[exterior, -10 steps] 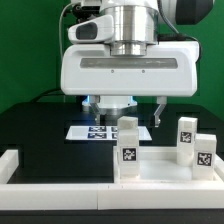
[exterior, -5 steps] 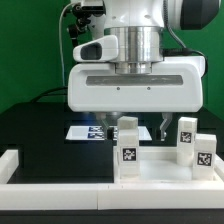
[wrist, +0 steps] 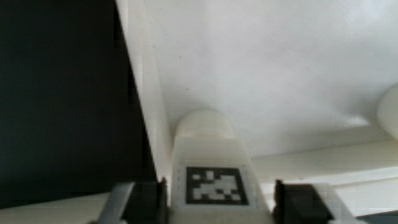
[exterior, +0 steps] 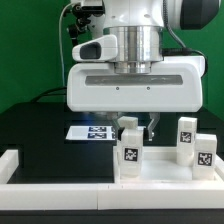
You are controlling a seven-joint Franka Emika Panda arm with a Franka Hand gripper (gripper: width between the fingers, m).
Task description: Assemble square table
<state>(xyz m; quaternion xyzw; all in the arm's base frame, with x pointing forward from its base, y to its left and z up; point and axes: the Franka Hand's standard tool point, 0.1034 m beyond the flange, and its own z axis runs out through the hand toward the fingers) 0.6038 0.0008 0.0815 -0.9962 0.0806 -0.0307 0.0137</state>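
The black table (exterior: 30, 130) fills the scene against a green backdrop, and across its front edge runs a long low white rail (exterior: 60, 187) with a raised block at the exterior view's left end.

Above it hangs the robot arm (exterior: 135, 35), its broad white wrist housing taking up most of the upper exterior view and hiding what lies directly beneath.

The square table top (wrist: 267, 70) shows best in the wrist view, a wide white surface beside the dark table, with a raised rim running along its edge. In the exterior view only a low white slab of it appears behind the rail, toward the exterior view's right.

The marker board (exterior: 88, 132) lies flat on the table behind the legs, towards the exterior view's left, partly under the arm.

The tool (exterior: 137, 124) is lowered over the nearest leg (exterior: 128, 148), which stands upright on the table top with a black-and-white tag on its face. In the wrist view the fingers (wrist: 121, 205) sit on either side of that leg (wrist: 214, 160), drawn in just beside its flanks, though whether they press on it I cannot tell.

Two more legs stand upright at the exterior view's right: one (exterior: 186, 135) further back, another (exterior: 204, 152) nearer and just beside it, both tagged.

A rounded white part at the edge of the wrist view is too cut off to name
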